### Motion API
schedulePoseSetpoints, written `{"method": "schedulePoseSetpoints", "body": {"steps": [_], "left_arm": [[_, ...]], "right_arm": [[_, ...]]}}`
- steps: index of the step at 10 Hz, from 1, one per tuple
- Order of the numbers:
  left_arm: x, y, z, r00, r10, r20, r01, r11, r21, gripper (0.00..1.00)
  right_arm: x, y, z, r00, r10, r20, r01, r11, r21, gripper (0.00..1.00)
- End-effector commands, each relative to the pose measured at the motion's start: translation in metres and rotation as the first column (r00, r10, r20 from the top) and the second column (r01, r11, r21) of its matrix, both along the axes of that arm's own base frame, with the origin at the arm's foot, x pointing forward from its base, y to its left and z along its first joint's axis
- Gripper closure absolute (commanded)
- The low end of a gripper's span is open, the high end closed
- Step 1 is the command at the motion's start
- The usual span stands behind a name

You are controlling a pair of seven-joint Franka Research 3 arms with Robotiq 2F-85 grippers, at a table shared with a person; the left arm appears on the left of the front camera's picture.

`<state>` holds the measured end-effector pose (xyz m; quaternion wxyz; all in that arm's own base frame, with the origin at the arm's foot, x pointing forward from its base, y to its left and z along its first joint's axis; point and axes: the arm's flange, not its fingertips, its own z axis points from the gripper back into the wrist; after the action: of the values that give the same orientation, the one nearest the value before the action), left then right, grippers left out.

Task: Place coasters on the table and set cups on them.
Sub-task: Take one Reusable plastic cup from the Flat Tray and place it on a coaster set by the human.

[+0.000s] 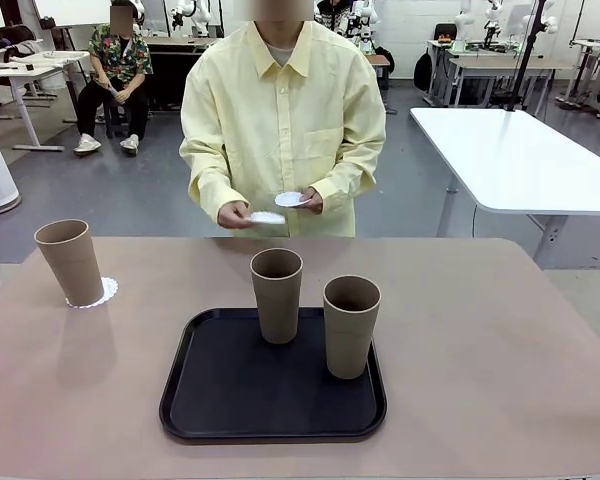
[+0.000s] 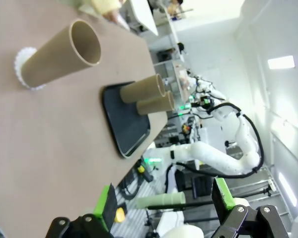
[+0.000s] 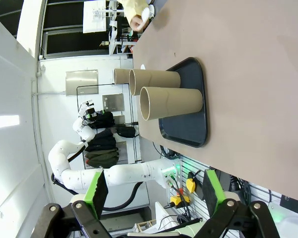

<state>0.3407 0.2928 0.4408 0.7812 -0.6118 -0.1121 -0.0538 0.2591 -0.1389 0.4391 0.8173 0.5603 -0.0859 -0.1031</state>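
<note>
Front view: you see a left cup (image 1: 70,262) on its coaster (image 1: 107,292) on the table (image 1: 480,340). A middle cup (image 1: 277,295) and a right cup (image 1: 351,326) stand on the tray (image 1: 210,400). The person holds two coasters (image 1: 268,217).
Left wrist view: your left gripper (image 2: 164,203) gapes wide, empty.
Right wrist view: your right gripper (image 3: 151,193) likewise.

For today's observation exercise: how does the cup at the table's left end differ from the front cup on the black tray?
The left cup stands on a white coaster on the table; the front tray cup stands directly on the black tray, without a coaster. The left cup stands alone; the front tray cup has another cup close beside it. Both are upright, tapered and grey-brown.
</note>
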Motion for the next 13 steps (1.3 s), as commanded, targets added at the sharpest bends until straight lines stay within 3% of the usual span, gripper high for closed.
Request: {"method": "schedulePoseSetpoints", "body": {"steps": [1,13], "left_arm": [[-0.0022,-0.0012,0.0009,1.000,0.012,0.000,-0.012,1.000,0.007,0.00],[-0.0022,-0.0012,0.0009,1.000,0.012,0.000,-0.012,1.000,0.007,0.00]], "right_arm": [[0.0001,-0.0009,0.0001,1.000,0.000,0.001,0.000,1.000,0.011,0.00],[0.0001,-0.0009,0.0001,1.000,0.000,0.001,0.000,1.000,0.011,0.00]]}}
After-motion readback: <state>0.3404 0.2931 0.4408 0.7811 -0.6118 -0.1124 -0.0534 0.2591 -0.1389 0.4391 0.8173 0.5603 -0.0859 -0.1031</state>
